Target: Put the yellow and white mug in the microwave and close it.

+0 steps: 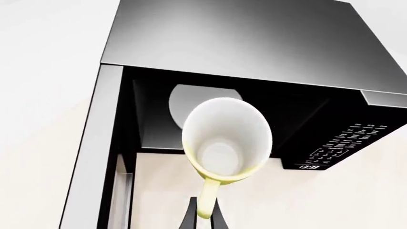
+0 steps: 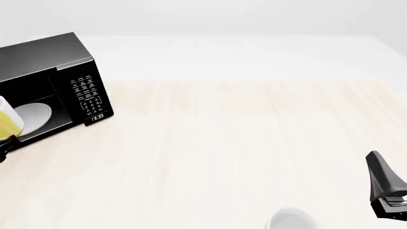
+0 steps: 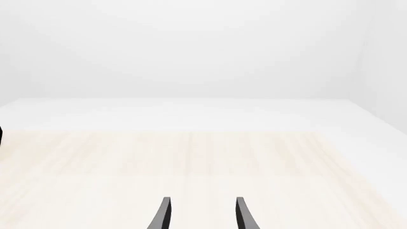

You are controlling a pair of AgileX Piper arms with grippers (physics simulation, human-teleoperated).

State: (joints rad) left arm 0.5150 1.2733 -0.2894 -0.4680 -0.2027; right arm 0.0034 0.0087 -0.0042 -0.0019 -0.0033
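yellow and white mug (image 1: 226, 140), white inside, handle pinched by left pincer (image 1: 203, 214); right pincer (image 3: 200, 212) wide

microwave (image 1: 241, 38): glossy black casing — looked like smooth metal
counter (image 2: 241, 143): pale matt wood grain
mug (image 1: 226, 138): smooth — glazed

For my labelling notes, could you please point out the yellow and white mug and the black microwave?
yellow and white mug (image 1: 224, 155): left wrist view, white inside bottom.
black microwave (image 2: 87, 93): front view, keypad panel.

simulated tabletop, pale wooden table (image 2: 222, 143), blank white backdrop
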